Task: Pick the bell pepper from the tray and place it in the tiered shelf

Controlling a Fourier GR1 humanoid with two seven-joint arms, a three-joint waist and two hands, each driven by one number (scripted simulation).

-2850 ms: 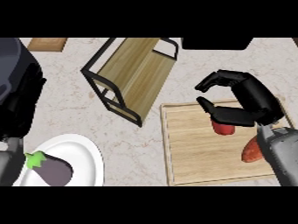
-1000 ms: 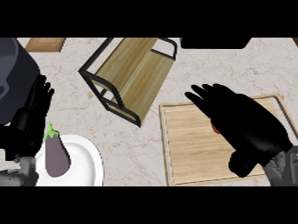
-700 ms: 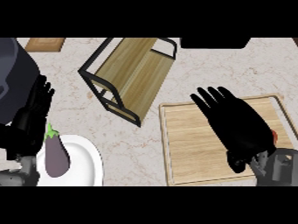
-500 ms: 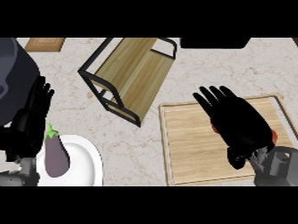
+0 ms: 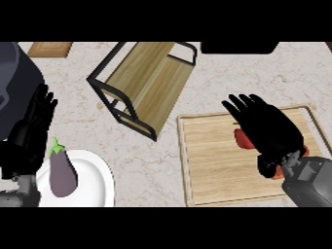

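Observation:
A red bell pepper (image 5: 243, 139) lies on the wooden tray (image 5: 215, 165) at the right, mostly hidden under my right hand (image 5: 269, 129). That hand hovers flat over it with fingers straight and spread, pointing up and left. A second red patch shows by the wrist, low on the tray. The tiered shelf (image 5: 145, 80), black wire frame with wooden boards, stands tilted at the upper middle, left of the tray. My left hand (image 5: 26, 133) rests open at the left edge, fingers up.
A white plate (image 5: 96, 187) with a purple eggplant (image 5: 62, 171) sits at the lower left. A large dark grey pot (image 5: 3, 85) fills the upper left. A small wooden board (image 5: 50, 47) and a dark object (image 5: 239, 47) lie along the back edge.
My right hand has gone from half-curled above the pepper to flat and open above it, drifting slightly right over the last second. My left hand has stayed put.

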